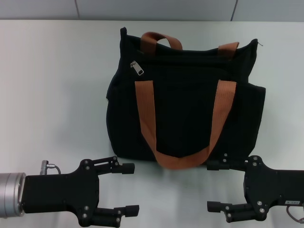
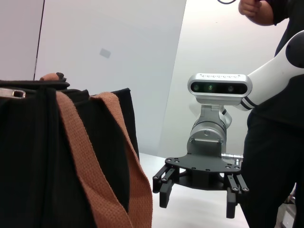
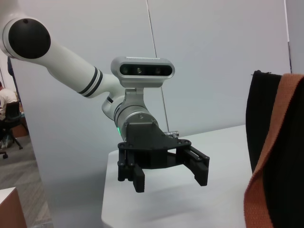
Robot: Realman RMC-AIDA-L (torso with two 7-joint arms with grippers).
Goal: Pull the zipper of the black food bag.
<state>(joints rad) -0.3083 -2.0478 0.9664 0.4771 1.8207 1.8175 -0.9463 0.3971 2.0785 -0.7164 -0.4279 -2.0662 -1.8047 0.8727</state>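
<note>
1. In the head view the black food bag lies on the white table, its orange-brown strap handle draped in a loop down the front face; the second handle shows only partly at the top edge.
2. The zipper is a small silver pull tab near the bag's upper corner on the robot's left side. The zip line itself is hard to pick out against the black fabric.
3. The left gripper sits low near the table's front edge, fingers spread apart and holding nothing, just clear of the bag's bottom edge.
4. The right gripper is likewise spread wide and empty, its upper finger close to the strap loop; its arm is cut off by the frame.
5. The left wrist view shows the bag's side, a silver tab at the frame's edge, and the right gripper beyond.
6. The right wrist view catches only a sliver of bag and strap, plus the left gripper.
</note>
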